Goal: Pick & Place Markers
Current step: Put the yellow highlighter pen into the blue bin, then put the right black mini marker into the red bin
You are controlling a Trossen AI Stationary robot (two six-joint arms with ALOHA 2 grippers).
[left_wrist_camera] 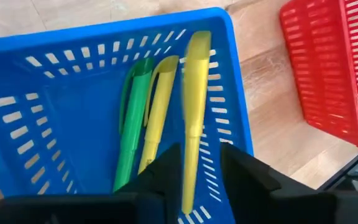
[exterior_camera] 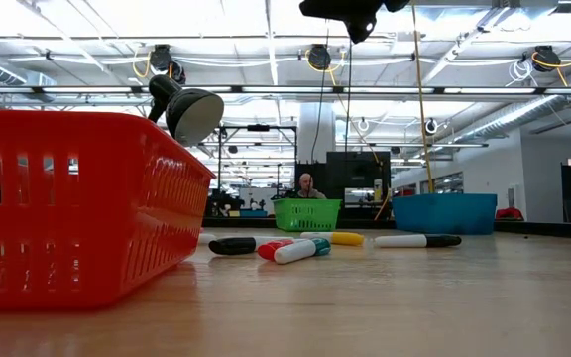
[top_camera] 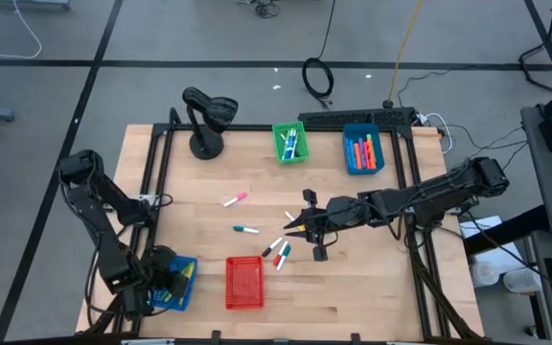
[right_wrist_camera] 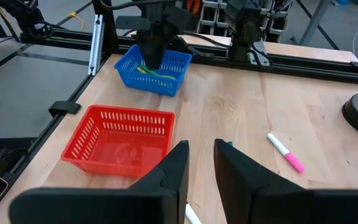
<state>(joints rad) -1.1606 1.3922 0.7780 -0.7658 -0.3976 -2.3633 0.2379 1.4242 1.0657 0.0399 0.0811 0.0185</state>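
My left gripper [left_wrist_camera: 201, 149] hangs open over the blue basket [left_wrist_camera: 73, 93] at the table's near left [top_camera: 182, 278]. Inside the basket lie a green marker [left_wrist_camera: 129, 124] and two yellow markers [left_wrist_camera: 157, 106]. The longer yellow one [left_wrist_camera: 194, 93] runs under the gap between my fingers. My right gripper [right_wrist_camera: 201, 146] is open and empty, high above the table's middle [top_camera: 300, 225] [exterior_camera: 350, 20]. Loose markers lie on the wood below it: a pink one [right_wrist_camera: 286, 152] [top_camera: 236, 198], a green-capped one [top_camera: 246, 229] and a cluster [top_camera: 278, 252] [exterior_camera: 295, 248].
A red basket [top_camera: 244, 283] [exterior_camera: 67, 198] stands at the near edge, right of the blue one. At the far edge are a green basket [top_camera: 290, 142], a second blue basket [top_camera: 362, 150] with orange markers, and a black desk lamp [top_camera: 207, 120]. A person sits beyond the table [exterior_camera: 308, 184].
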